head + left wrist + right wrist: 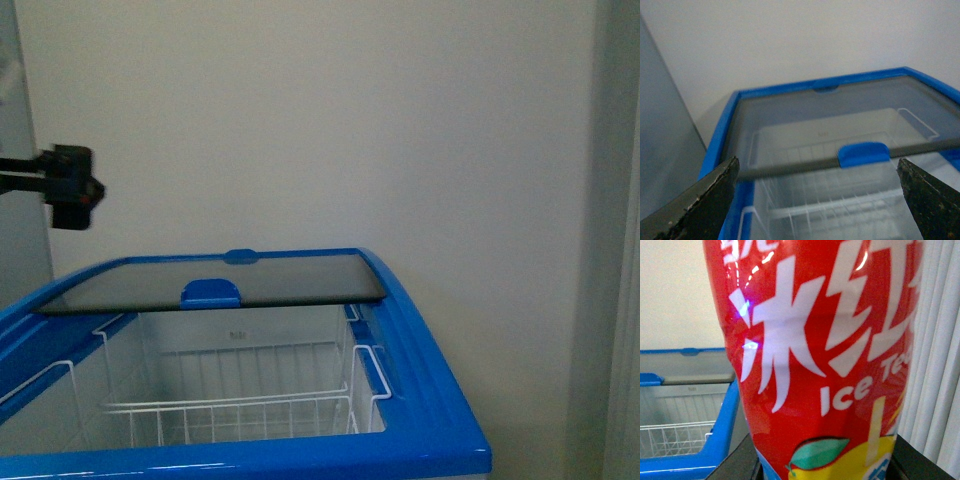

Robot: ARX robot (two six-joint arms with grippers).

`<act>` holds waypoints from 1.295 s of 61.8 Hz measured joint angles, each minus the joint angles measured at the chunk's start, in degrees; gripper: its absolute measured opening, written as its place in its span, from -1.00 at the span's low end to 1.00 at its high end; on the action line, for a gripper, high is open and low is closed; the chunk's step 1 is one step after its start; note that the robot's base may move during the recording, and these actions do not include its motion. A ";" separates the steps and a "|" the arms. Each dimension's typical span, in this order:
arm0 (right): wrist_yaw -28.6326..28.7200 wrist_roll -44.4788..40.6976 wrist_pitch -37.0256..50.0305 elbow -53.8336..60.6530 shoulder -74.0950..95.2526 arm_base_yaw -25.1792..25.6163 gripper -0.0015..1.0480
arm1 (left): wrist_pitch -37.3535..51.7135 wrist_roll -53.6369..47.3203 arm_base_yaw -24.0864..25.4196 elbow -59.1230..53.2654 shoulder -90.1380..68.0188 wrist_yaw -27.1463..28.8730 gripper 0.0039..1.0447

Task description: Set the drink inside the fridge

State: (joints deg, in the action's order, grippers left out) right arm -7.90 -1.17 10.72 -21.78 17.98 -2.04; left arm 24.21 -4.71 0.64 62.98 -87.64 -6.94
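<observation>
Two white wire baskets hang inside the open fridge (420, 400); left tool (817, 167) spread wide, right tool (827, 465) clamps the drink (815, 340).

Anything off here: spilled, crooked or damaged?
Nothing spilled or askew: the fridge has its glass lid slid partly open, the wire baskets sit level, the right tool holds the drink. Only the fingers of the left tool look scuffed, with pale chips along their edges.

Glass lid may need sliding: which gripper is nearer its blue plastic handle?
Left. The left gripper, open, faces the blue handle; right gripper holds the red-labelled bottle beside the blue-rimmed fridge.
</observation>
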 joint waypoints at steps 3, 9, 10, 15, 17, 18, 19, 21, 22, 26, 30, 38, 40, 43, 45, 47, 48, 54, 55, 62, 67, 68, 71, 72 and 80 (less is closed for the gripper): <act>0.00 0.02 0.00 0.00 0.00 -0.02 -0.25 | -4.22 4.50 1.42 -8.24 9.60 -0.85 0.85; -0.13 0.02 0.00 0.00 0.02 0.00 -0.25 | -10.80 7.58 3.65 -19.17 22.86 -2.49 0.85; -0.11 0.02 0.00 0.00 0.02 0.00 -0.25 | -12.61 8.41 4.35 -21.81 26.23 -3.04 0.85; 0.13 0.00 0.00 0.00 0.00 -0.02 -0.25 | -23.02 11.52 8.33 -32.83 42.62 -4.68 0.85; 0.17 0.00 0.00 0.00 0.00 -0.02 -0.25 | -26.40 12.17 9.70 -35.12 47.41 -4.92 0.85; 0.13 0.00 0.00 0.00 0.00 -0.02 -0.25 | -27.21 12.48 10.16 -35.80 48.89 -4.98 0.85; 0.13 0.02 0.00 0.00 0.00 0.00 -0.25 | -27.12 11.96 11.08 -37.51 51.87 -5.55 0.82; 0.02 0.00 0.00 0.00 0.00 0.00 -0.25 | -25.55 10.14 12.92 -41.62 59.78 -6.69 0.65; -0.04 0.00 0.00 0.00 0.00 0.00 -0.25 | -26.25 9.31 13.16 -42.93 62.97 -6.58 0.58; 1.90 -0.63 -1.53 -0.37 0.55 0.68 -0.25 | -27.10 7.41 12.46 -46.49 71.52 -5.88 0.38; 17.55 -6.88 -17.09 -7.21 3.98 5.75 -0.25 | -26.95 6.23 10.56 -48.96 76.48 -3.72 0.11; 32.65 -25.90 -27.65 -18.93 20.46 2.56 -0.26 | -26.71 5.55 2.82 -52.76 79.25 5.55 -0.40; 31.78 -30.69 -27.30 -22.05 25.11 1.07 -0.26 | -26.47 5.51 0.83 -53.40 79.89 6.01 -0.54; 29.64 -36.87 -27.19 -26.34 30.88 -0.81 -0.26 | -26.23 5.33 -0.11 -54.16 80.46 6.27 -0.70; 29.05 -39.04 -27.47 -28.26 33.31 -1.62 -0.26 | -26.08 5.33 -0.17 -54.47 80.63 6.49 -0.77; 28.26 -42.53 -27.69 -30.99 37.05 -2.64 -0.26 | -25.97 5.33 -0.26 -54.86 80.96 6.84 -0.87; 27.52 -44.44 -27.74 -31.89 38.34 -3.04 -0.26 | -25.94 5.33 -0.28 -54.99 81.02 6.82 -0.90; 22.32 -54.93 -30.64 -40.63 49.81 -6.51 -0.26 | -25.66 5.20 -0.35 -56.11 81.79 6.80 -0.96; 21.77 -55.95 -31.12 -41.70 51.12 -6.99 -0.26 | -25.64 5.18 -0.35 -56.22 81.88 6.80 -0.96; 17.11 -63.49 -38.93 -55.49 64.83 -12.96 -0.26 | -25.29 5.18 -0.44 -57.42 82.84 6.82 -0.96; 14.21 -65.42 -42.27 -66.62 74.77 -18.05 -0.26 | -25.14 5.18 -0.44 -58.27 83.47 6.82 -0.96; 13.88 -65.59 -42.38 -68.72 76.61 -18.88 -0.26 | -25.09 5.18 -0.44 -58.45 83.58 6.82 -0.96; 13.03 -65.81 -42.45 -72.70 80.13 -20.44 -0.26 | -24.98 5.18 -0.44 -58.69 83.82 6.82 -0.96; 12.87 -65.81 -42.45 -73.61 80.96 -20.81 -0.26 | -24.96 5.18 -0.44 -58.73 83.87 6.82 -0.96; 10.82 -65.83 -42.25 -81.57 88.89 -23.96 -0.26 | -24.94 5.18 -0.44 -59.47 84.43 6.82 -0.96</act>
State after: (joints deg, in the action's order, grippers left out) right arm 2.92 -67.00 -31.53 -103.35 106.87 -26.00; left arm -0.73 0.47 0.21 3.51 -3.20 -0.12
